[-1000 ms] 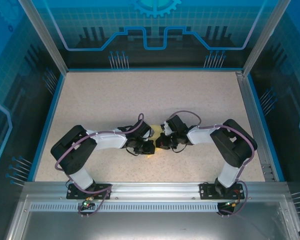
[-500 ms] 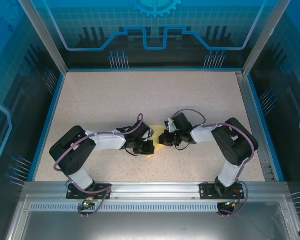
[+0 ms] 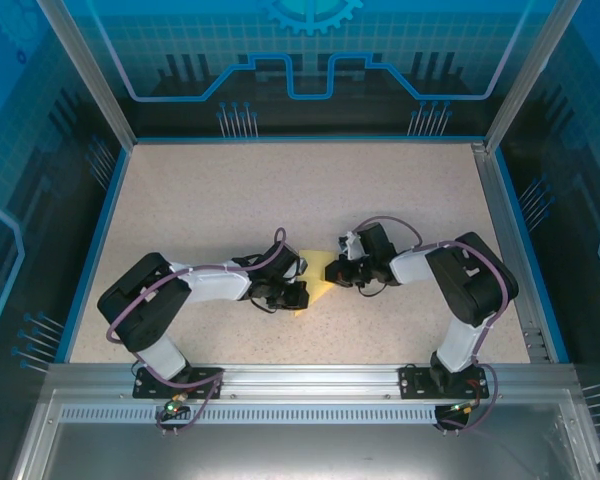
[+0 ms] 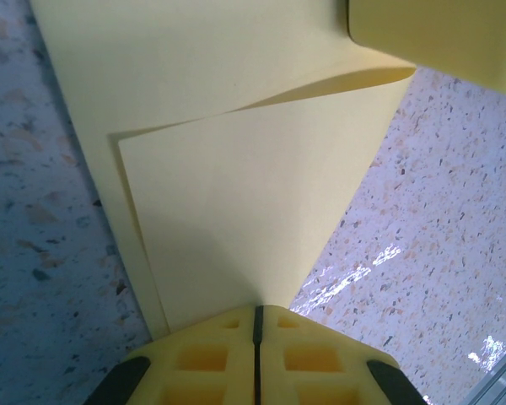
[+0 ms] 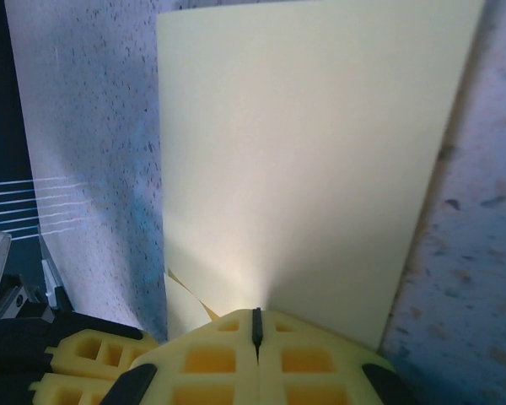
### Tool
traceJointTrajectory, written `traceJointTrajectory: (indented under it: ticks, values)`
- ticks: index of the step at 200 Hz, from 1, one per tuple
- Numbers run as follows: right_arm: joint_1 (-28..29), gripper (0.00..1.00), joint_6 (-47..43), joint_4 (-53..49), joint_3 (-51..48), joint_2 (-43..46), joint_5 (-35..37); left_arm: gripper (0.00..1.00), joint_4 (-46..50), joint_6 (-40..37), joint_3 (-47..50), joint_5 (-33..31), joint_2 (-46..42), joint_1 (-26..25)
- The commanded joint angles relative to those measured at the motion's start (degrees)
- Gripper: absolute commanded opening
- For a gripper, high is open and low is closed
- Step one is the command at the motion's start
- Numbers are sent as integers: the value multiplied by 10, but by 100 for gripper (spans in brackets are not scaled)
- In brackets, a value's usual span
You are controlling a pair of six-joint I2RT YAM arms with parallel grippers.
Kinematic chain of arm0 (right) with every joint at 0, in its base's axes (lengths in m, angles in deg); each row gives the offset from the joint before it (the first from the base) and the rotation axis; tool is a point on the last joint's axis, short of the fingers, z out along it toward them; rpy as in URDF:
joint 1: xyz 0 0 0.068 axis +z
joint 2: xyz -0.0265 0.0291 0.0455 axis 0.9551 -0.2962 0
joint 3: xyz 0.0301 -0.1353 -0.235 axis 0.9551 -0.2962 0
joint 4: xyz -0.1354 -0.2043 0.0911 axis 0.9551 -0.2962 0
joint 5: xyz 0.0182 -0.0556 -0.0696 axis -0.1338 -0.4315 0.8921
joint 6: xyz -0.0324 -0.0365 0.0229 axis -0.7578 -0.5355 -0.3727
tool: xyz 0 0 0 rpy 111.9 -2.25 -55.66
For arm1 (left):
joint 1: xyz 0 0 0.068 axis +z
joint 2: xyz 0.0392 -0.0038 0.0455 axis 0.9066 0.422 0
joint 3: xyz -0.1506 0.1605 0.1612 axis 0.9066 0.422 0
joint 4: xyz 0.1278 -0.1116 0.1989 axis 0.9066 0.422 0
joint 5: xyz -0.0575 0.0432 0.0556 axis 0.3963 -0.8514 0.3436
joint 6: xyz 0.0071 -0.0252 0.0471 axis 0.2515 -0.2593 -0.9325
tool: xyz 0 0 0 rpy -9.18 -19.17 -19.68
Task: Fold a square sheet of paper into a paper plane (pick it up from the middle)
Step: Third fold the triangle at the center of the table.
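Top cam: both arms are tucked in at mid-table (image 3: 280, 190), with the left gripper (image 3: 298, 293) and right gripper (image 3: 338, 272) close together. The sheet of paper (image 3: 318, 275) sits between them, showing as just a yellow wedge. Left wrist cam: the left gripper (image 4: 255, 314) is clenched on the narrow near end of the sheet of paper (image 4: 236, 211), which is already part-folded, one flap over another layer (top edge bowed up, not lying flat). Right wrist cam: the right gripper (image 5: 255, 319) is shut and sliding over the sheet of paper (image 5: 304, 152), which runs flat across the table (image 5: 84, 126). Risks, my read: one end is clamped, so any hard pull on it could tear thin paper. If that pinch slips, the layers shift. Pressing that bowed flap as it is would set a crooked crease.
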State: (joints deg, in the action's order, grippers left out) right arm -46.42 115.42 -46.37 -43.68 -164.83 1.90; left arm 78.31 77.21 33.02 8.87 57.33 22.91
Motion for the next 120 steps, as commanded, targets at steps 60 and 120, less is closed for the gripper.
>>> traceJointTrajectory:
  ticks: [60,120]
  values:
    - [13,0,-27,-108,0,125,45,9,66,6,27,-57,18,-2]
    - [92,0,17,-108,19,77,63,10,61,6,22,-55,19,-3]
